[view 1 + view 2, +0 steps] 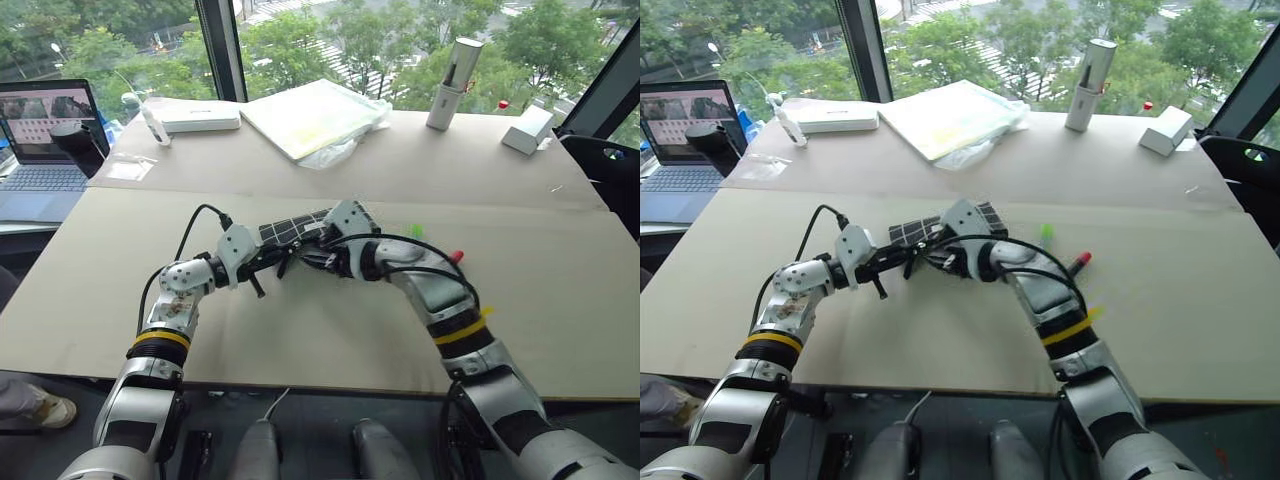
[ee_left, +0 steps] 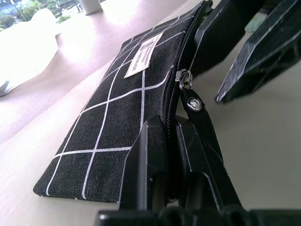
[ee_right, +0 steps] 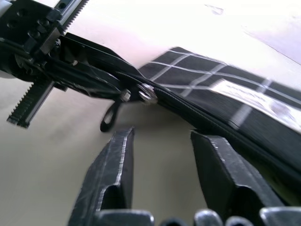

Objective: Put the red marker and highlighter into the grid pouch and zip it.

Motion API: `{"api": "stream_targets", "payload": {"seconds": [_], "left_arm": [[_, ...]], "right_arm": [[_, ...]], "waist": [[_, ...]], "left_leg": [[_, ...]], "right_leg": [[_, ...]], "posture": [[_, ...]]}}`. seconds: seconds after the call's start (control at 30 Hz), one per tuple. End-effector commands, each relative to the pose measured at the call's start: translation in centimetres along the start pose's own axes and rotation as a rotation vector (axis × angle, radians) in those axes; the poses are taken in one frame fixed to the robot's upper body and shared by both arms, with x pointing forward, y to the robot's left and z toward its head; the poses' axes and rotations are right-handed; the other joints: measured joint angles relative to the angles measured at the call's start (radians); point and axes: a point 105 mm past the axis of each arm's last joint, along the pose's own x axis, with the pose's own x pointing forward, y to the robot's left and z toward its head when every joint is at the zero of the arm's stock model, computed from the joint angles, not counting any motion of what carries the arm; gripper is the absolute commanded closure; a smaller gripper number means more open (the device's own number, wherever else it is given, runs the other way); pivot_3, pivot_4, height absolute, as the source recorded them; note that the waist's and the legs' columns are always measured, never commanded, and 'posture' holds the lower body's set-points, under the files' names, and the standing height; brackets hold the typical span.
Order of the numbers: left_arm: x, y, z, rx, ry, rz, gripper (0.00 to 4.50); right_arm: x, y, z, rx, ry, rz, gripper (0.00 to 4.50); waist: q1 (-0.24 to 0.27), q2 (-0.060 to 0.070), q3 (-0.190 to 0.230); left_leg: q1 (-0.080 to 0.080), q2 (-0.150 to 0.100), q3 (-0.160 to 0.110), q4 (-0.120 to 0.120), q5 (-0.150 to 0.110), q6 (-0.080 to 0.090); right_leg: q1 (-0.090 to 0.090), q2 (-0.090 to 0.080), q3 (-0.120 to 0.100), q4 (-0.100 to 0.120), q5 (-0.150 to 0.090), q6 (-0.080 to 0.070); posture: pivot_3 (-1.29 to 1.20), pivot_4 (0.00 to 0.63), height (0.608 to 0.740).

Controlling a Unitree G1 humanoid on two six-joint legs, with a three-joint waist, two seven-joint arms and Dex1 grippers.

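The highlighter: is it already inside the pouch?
No, the green highlighter lies on the table beside the pouch.

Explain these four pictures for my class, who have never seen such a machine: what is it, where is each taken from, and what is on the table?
It is a humanoid robot with two arms, each ending in a gripper of two black fingers. Two pictures come from cameras on its head, two from cameras on its wrists.

On the beige table lies a flat black fabric pouch with a white grid pattern. The left gripper is shut on the pouch's zipper edge. The right gripper stands open beside the pouch, holding nothing.

To the right lie a translucent green highlighter and a black marker with a red cap, both outside the pouch.
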Motion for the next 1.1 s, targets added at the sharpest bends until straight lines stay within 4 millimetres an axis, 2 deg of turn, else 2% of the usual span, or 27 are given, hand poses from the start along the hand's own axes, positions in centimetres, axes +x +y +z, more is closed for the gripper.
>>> {"api": "stream_targets", "payload": {"seconds": [0.03, 0.1, 0.17, 0.37, 0.43, 0.73, 0.97, 1.1], "left_arm": [[0.0, 0.2, 0.8, 0.018, -0.019, 0.001, 4.5], [0.1, 0.3, 0.8, 0.018, -0.018, 0.003, 4.5], [0.1, 0.3, 0.9, 0.018, -0.018, 0.006, 4.5], [0.4, 0.6, 1.1, 0.016, -0.023, 0.016, 4.5], [0.5, 0.5, 1.1, 0.015, -0.024, 0.014, 4.5], [0.8, 0.4, 1.3, 0.013, -0.032, 0.009, 4.5], [0.9, 0.2, 1.2, 0.008, -0.035, 0.011, 4.5], [0.8, 0.3, 1.2, 0.002, -0.038, 0.025, 4.5]], "right_arm": [[-4.9, 1.8, 0.5, -0.035, -0.028, 0.098, 2.22], [-7.8, 2.4, -0.3, -0.04, -0.007, 0.096, 2.22], [-9.3, 2.0, -0.6, -0.034, 0.004, 0.03, 2.22], [-12.8, -4.7, -1.4, 0.085, 0.006, -0.513, 2.22], [-13.7, -5.6, -2.4, 0.154, 0.014, -0.654, 2.22], [-14.9, -6.9, -5.5, 0.32, 0.043, -0.962, 2.22], [-13.7, -7.2, -6.3, 0.356, 0.052, -0.986, 2.22], [-12.0, -6.9, -6.8, 0.387, 0.062, -0.95, 2.22]], "waist": [[0.002, 0.0, 0.0], [0.0, 0.0, 0.0], [-0.006, 0.0, 0.0], [-0.01, -0.001, 0.0], [-0.008, -0.001, 0.0], [-0.006, -0.001, 0.0], [-0.008, -0.001, 0.0], [-0.008, -0.001, 0.0]], "left_leg": [[-0.001, 0.0, 0.0, 0.0, 0.0, 0.0], [-0.001, 0.0, 0.0, 0.0, 0.0, 0.0], [-0.002, 0.0, -0.001, 0.0, 0.0, 0.0], [0.001, 0.0, -0.001, 0.0, 0.0, 0.0], [0.0, 0.0, -0.001, 0.0, 0.0, 0.0], [-0.001, -0.001, -0.001, 0.0, 0.0, 0.0], [-0.001, -0.001, -0.001, 0.0, 0.0, 0.0], [-0.001, -0.001, -0.001, 0.0, 0.0, 0.0]], "right_leg": [[0.0, 0.0, 0.0, -0.002, 0.0, 0.0], [0.0, 0.0, 0.0, -0.002, 0.0, 0.0], [0.0, 0.0, 0.0, -0.002, 0.0, 0.0], [0.0, 0.001, 0.001, 0.0, -0.001, 0.002], [0.0, 0.0, 0.001, -0.001, -0.001, 0.001], [0.0, 0.0, 0.001, -0.001, 0.0, 0.0], [0.0, 0.0, 0.001, -0.001, 0.0, 0.0], [0.0, 0.0, 0.001, -0.001, 0.0, 0.0]], "posture": [[0.0, 0.15, 0.738], [0.0, 0.15, 0.738], [0.0, 0.15, 0.738], [0.0, 0.15, 0.738], [0.0, 0.15, 0.738], [0.0, 0.15, 0.738], [0.0, 0.15, 0.738], [0.0, 0.15, 0.738]]}}
